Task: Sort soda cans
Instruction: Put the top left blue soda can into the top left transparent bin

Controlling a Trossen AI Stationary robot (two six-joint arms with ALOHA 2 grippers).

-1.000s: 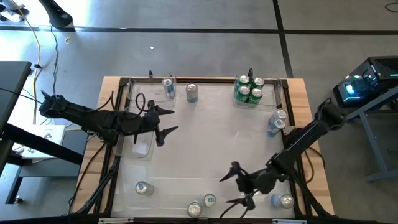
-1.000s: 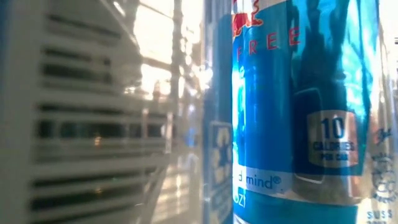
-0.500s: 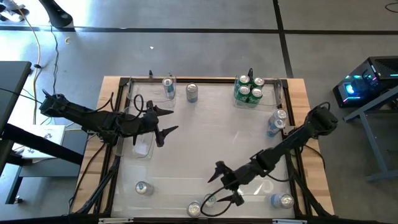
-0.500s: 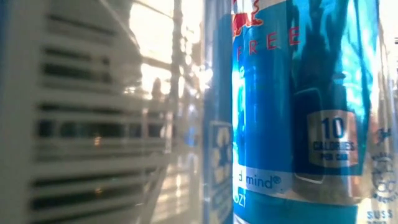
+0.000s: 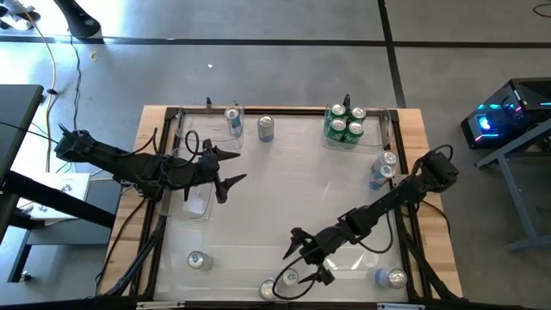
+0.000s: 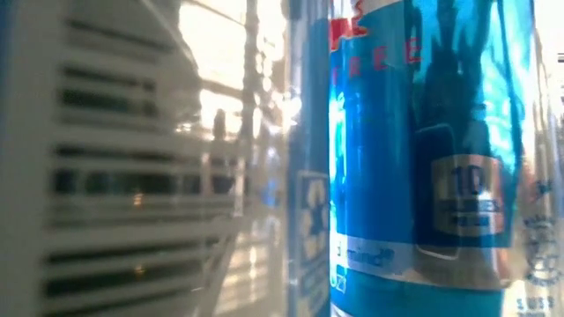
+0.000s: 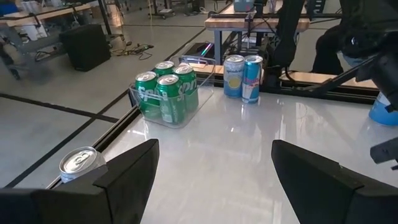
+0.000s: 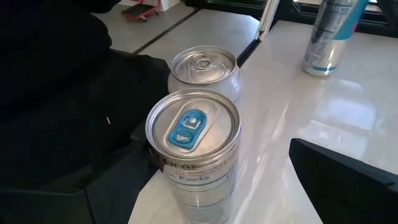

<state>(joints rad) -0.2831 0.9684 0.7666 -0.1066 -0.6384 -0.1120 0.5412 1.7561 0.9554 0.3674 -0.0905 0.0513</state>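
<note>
Item: blue-tab can (image 8: 193, 146), upright, standing between my right gripper (image 5: 303, 258) fingers, spread unclenched; silver-top can (image 8: 203, 71) touching behind it; left arm waiting far.

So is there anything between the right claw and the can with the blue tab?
No. In the right wrist view, the open right gripper is right at the blue-tabbed can, nothing between.

Four cans (image 5: 345, 126) sit in a tray (image 5: 329, 141); two cans (image 5: 248, 123) stand left.
</note>
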